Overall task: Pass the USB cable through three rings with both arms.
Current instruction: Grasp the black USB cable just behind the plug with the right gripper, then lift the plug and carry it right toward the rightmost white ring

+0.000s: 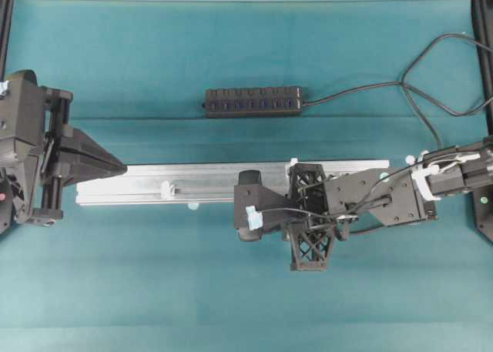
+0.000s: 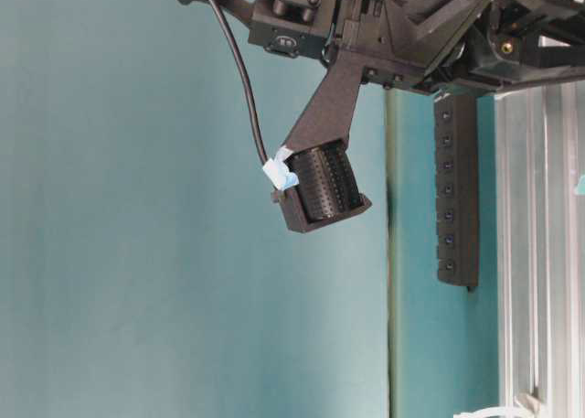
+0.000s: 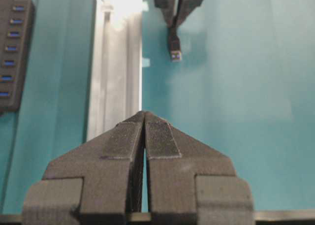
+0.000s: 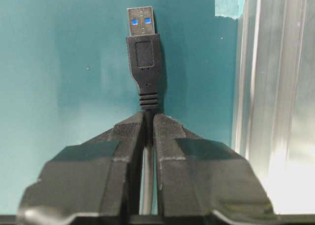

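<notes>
The USB cable (image 4: 147,62) is pinched behind its plug by the right gripper (image 4: 147,117) beside the rail (image 4: 275,87); the left gripper (image 3: 144,114) is clenched, empty.

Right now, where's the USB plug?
In the right wrist view, the plug sticks out of the shut right gripper, left of the rail.

arms: black, lattice brackets | fingers (image 3: 158,139): wedge-shaped, ribbed pads | wires: black, white ties, blue tape
</notes>
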